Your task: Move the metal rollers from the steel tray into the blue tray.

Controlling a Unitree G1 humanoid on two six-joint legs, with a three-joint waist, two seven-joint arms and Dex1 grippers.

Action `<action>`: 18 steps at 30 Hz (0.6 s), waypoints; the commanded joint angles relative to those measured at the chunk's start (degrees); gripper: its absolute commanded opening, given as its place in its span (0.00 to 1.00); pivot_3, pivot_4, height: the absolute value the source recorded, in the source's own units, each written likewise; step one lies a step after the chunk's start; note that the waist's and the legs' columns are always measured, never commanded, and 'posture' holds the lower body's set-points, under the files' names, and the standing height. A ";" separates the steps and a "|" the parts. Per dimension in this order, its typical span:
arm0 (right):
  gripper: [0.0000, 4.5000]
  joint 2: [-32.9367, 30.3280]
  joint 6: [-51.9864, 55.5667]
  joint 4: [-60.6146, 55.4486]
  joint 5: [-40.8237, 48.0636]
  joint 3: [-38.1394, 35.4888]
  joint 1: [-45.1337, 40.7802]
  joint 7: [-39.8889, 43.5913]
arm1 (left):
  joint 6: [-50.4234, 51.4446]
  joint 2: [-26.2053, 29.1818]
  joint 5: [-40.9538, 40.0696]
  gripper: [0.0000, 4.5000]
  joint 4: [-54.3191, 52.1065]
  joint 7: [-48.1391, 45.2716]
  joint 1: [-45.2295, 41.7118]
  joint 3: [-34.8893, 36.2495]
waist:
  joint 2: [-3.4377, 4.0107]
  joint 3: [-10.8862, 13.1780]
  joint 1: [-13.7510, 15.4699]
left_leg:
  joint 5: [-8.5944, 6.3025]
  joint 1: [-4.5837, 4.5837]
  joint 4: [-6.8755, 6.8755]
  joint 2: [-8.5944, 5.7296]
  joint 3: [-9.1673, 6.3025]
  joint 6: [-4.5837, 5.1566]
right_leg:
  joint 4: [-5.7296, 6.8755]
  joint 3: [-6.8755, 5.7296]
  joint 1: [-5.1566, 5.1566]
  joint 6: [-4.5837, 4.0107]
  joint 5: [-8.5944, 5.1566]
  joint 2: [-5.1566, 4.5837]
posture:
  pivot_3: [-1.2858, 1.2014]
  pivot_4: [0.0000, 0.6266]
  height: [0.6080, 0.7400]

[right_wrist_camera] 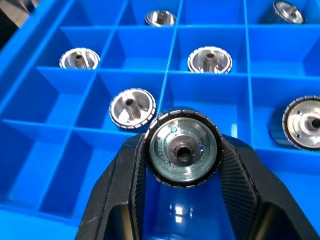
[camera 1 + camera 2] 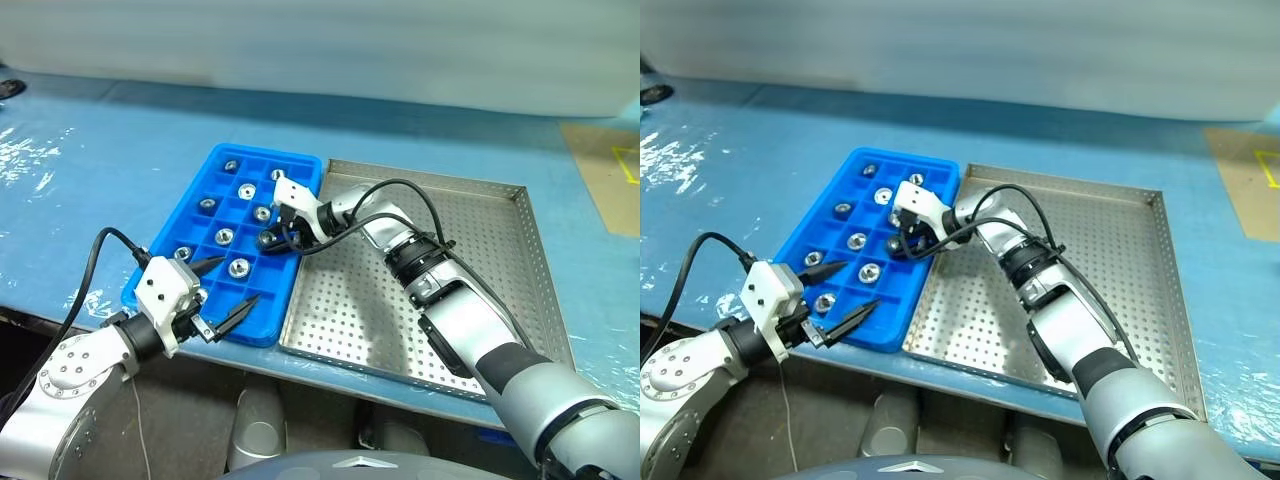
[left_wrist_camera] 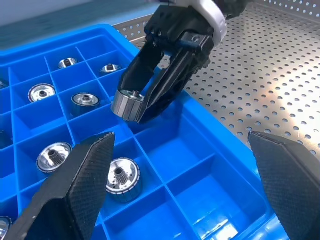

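The blue tray (image 2: 172, 262) is seen lying just beside the steel tray (image 2: 500, 260), on the robot's left of it, both on a blue-covered table (image 2: 90, 170). From the head views, the right gripper (image 2: 272, 240) is held over the blue tray near the edge that meets the steel tray, but what it carries is hard to make out there. The right wrist view settles this: one roller (image 1: 183, 148) is pinched between the two black fingers (image 1: 125, 200), its centre hole facing the camera, above an unfilled compartment. In the same view several other metal rollers (image 1: 132, 108) are shown lying singly in neighbouring compartments.

The left gripper (image 2: 228, 290) is held with its fingers spread wide, nothing between them, at the near edge of the blue tray. Its wrist view gives a side look at the right gripper (image 3: 150, 100) and shows the held roller (image 3: 126, 104) raised clear of the compartment walls. The perforated floor of the steel tray appears bare where it is visible.
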 commanded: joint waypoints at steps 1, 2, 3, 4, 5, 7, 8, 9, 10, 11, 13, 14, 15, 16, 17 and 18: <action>0.53 -0.55 -1.35 -0.47 -1.20 -0.01 -2.02 0.80 | -1.02 0.59 -0.52 1.00 -0.56 -0.38 -1.05 0.28 | 0.00 0.00 0.01 | 0.00 -0.01 0.00 0.00 0.00 0.00 | 0.00 0.00 0.00 0.00 0.00 0.00 | 0.74 0.24 1.00; 0.59 -0.92 -1.45 -0.64 -1.72 0.40 -1.81 1.38 | -0.96 0.64 -0.51 1.00 -0.43 -0.45 -1.34 0.14 | 0.00 0.00 0.02 | 0.00 -0.01 0.00 0.00 0.00 0.00 | 0.00 0.00 0.00 0.00 0.00 0.00 | 0.74 0.24 1.00; 0.67 -1.22 -1.34 -1.03 -2.03 0.63 -1.48 1.96 | -0.86 0.67 -0.51 1.00 -0.35 -0.49 -1.62 0.00 | 0.00 0.00 0.02 | 0.00 0.00 0.00 0.00 0.00 0.00 | 0.01 0.00 0.00 0.00 0.00 0.00 | 0.74 0.24 1.00; 0.74 -1.36 -1.22 -1.34 -2.24 0.65 -1.23 2.21 | -0.75 0.70 -0.54 1.00 -0.32 -0.55 -1.85 -0.11 | 0.00 0.00 0.00 | 0.00 0.00 0.01 0.00 0.00 0.00 | 0.01 0.00 0.01 0.00 0.00 0.00 | 0.73 0.24 1.00; 0.82 -1.37 -1.00 -1.49 -2.40 0.47 -1.09 2.00 | -0.66 0.73 -0.58 1.00 -0.26 -0.63 -2.06 -0.18 | 0.01 -0.01 0.00 | 0.00 0.02 0.01 -0.01 0.00 0.00 | 0.01 0.01 0.02 0.00 0.00 0.00 | 0.73 0.24 1.00; 0.97 -1.21 -0.62 -1.33 -2.43 -0.37 -1.06 0.88 | -0.51 0.83 -0.66 1.00 -0.07 -0.88 -2.55 -0.39 | 0.01 -0.01 -0.01 | 0.00 0.04 0.01 -0.01 0.00 0.00 | 0.02 0.01 0.04 0.00 0.00 0.00 | 0.73 0.24 1.00; 0.99 -1.12 -0.07 -1.10 -1.87 -1.48 -1.31 0.13 | -0.45 0.94 -0.67 1.00 0.13 -1.08 -3.04 -0.72 | 0.01 -0.01 -0.01 | 0.00 0.04 0.01 -0.01 0.00 0.00 | 0.02 0.01 0.04 0.00 0.00 0.00 | 0.72 0.24 1.00; 0.99 -1.27 0.89 -1.26 -0.74 -2.95 -1.64 0.05 | -0.32 1.04 -0.75 1.00 0.44 -1.34 -3.83 -1.27 | 0.01 -0.01 -0.03 | 0.00 0.03 0.02 -0.01 0.00 0.00 | 0.02 0.01 0.04 0.00 0.00 0.00 | 0.72 0.24 1.00; 0.99 -1.64 1.95 -1.80 0.61 -4.57 -1.93 0.31 | -0.16 1.16 -0.85 1.00 0.83 -1.65 -4.76 -1.96 | 0.01 0.00 -0.02 | 0.01 0.04 0.02 -0.01 0.00 -0.01 | 0.03 0.01 0.04 0.00 0.00 0.00 | 0.71 0.24 1.00; 0.99 -2.30 3.38 -2.39 1.82 -6.18 -2.26 0.53 | -0.05 1.30 -0.87 1.00 1.38 -2.02 -5.85 -2.81 | 0.01 0.00 -0.01 | 0.01 0.03 0.04 -0.01 0.00 -0.02 | 0.05 0.00 0.04 0.00 0.01 0.00 | 0.71 0.24 1.00; 0.99 -4.49 4.61 -4.09 3.23 -8.34 -2.18 1.45 | 0.01 1.43 -0.92 1.00 2.83 -2.88 -8.20 -4.51 | 0.02 0.00 0.04 | 0.01 0.02 0.09 -0.01 0.00 -0.02 | 0.09 0.00 0.05 0.00 0.01 0.00 | 0.69 0.24 1.00; 0.99 -5.58 5.44 -5.23 3.94 -9.11 -1.86 2.04 | -0.03 1.47 -0.90 1.00 3.55 -3.30 -9.27 -5.23 | 0.01 0.00 0.00 | 0.02 0.01 0.13 -0.01 0.00 -0.02 | 0.10 0.00 0.06 0.01 0.01 -0.01 | 0.69 0.24 1.00; 0.99 -6.76 6.27 -6.56 4.55 -9.70 -1.38 2.64 | -0.12 1.49 -0.89 1.00 4.32 -3.75 -10.37 -5.91 | 0.02 0.00 -0.05 | 0.02 0.02 0.15 -0.01 0.00 -0.03 | 0.11 0.00 0.08 0.01 0.02 -0.01 | 0.68 0.24 1.00; 0.99 -8.37 6.71 -8.50 5.08 -10.19 -0.37 3.21 | -0.21 1.46 -0.92 1.00 5.39 -4.38 -11.80 -6.77 | 0.02 0.00 -0.16 | 0.02 0.02 0.20 -0.01 0.00 -0.02 | 0.14 0.01 0.08 0.01 0.02 -0.01 | 0.66 0.24 1.00; 0.99 -10.09 7.62 -10.95 5.96 -10.99 0.98 3.84 | -0.39 1.37 -0.82 1.00 6.80 -5.18 -13.51 -7.87 | 0.02 -0.01 -0.36 | 0.06 0.03 0.23 -0.01 0.00 -0.09 | 0.16 0.02 0.09 0.02 0.02 -0.01 | 0.66 0.24 1.00; 0.99 -11.67 9.35 -13.44 6.76 -11.80 2.40 4.01 | -0.68 1.33 -0.49 1.00 8.24 -6.07 -15.16 -9.15 | 0.02 -0.01 -0.45 | 0.09 0.05 0.24 -0.01 0.01 -0.15 | 0.18 0.03 0.08 0.02 0.02 0.00 | 0.65 0.24 1.00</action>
